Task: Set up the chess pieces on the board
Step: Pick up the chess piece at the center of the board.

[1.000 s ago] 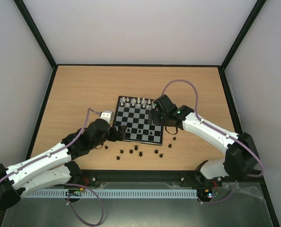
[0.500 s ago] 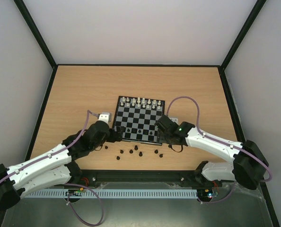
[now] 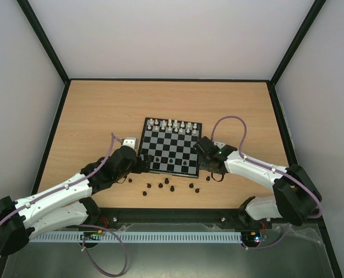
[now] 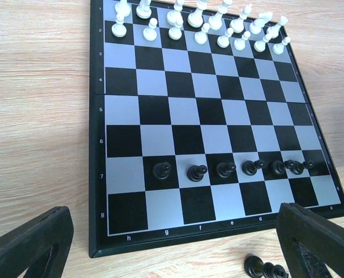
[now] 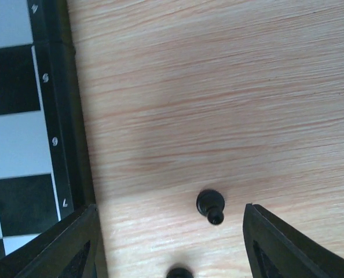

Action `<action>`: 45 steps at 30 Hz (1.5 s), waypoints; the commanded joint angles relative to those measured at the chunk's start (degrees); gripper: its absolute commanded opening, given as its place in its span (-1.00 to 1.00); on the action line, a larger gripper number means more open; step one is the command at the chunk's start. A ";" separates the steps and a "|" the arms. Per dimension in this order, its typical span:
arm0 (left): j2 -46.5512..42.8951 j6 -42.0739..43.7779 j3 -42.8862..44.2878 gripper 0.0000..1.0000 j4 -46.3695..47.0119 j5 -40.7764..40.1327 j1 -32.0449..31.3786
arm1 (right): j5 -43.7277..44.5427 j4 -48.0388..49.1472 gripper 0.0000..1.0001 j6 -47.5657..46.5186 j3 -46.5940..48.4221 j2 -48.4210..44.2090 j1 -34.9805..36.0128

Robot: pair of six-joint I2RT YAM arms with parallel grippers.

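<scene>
The board [image 3: 178, 141] lies mid-table with white pieces along its far rows. In the left wrist view several black chess pieces [image 4: 196, 172] stand in a line on row 7 of the board [image 4: 125, 121]. More black pieces [image 3: 161, 185] are scattered on the table in front of it. My left gripper [image 3: 142, 164] is open and empty at the board's near-left corner [image 4: 175, 231]. My right gripper [image 3: 209, 164] is open and empty just off the board's right edge [image 5: 73, 116]. It hovers over a black pawn [image 5: 210, 205] that stands on the table between its fingers [image 5: 169, 231].
A small white part of my left wrist shows left of the board. A second black piece [image 5: 179, 272] sits at the bottom edge of the right wrist view, and another [image 4: 259, 267] lies near the left gripper's right finger. Black frame rails border the table.
My right gripper has moved from above the board's right side to the table just off its near-right edge. The left arm has barely moved.
</scene>
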 commanded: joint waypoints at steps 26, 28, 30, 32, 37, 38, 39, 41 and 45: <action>-0.43 1.54 -0.16 0.98 0.81 2.13 2.34 | -3.71 5.01 -0.41 -3.72 -5.48 0.95 -6.72; -0.36 1.48 -0.22 0.98 0.81 2.20 2.47 | -3.81 5.05 -0.51 -3.90 -5.48 1.30 -6.80; -0.18 1.47 -0.24 0.98 0.89 2.21 2.44 | -3.99 5.05 -0.59 -3.98 -5.48 1.55 -6.82; 0.00 1.38 -0.19 0.98 1.05 2.30 2.43 | -4.29 5.08 -0.66 -3.99 -5.70 1.67 -6.82; 0.65 1.50 -0.07 0.98 1.29 2.31 2.54 | -4.13 4.60 -0.95 -4.34 -5.78 1.31 -6.82; 0.75 1.51 -0.02 0.98 1.19 2.24 2.59 | -4.11 4.23 -0.97 -4.41 -5.51 1.19 -6.84; 0.75 1.51 0.03 0.98 1.04 2.18 2.70 | -4.15 3.80 -0.97 -4.58 -5.19 0.81 -6.82; 0.53 1.51 0.04 0.98 0.78 2.09 2.80 | -4.42 3.04 -0.97 -5.13 -4.35 -0.61 -6.74; -0.17 1.34 0.19 0.98 0.25 1.70 3.21 | -4.35 1.11 -0.97 -6.02 -1.16 -1.66 -5.30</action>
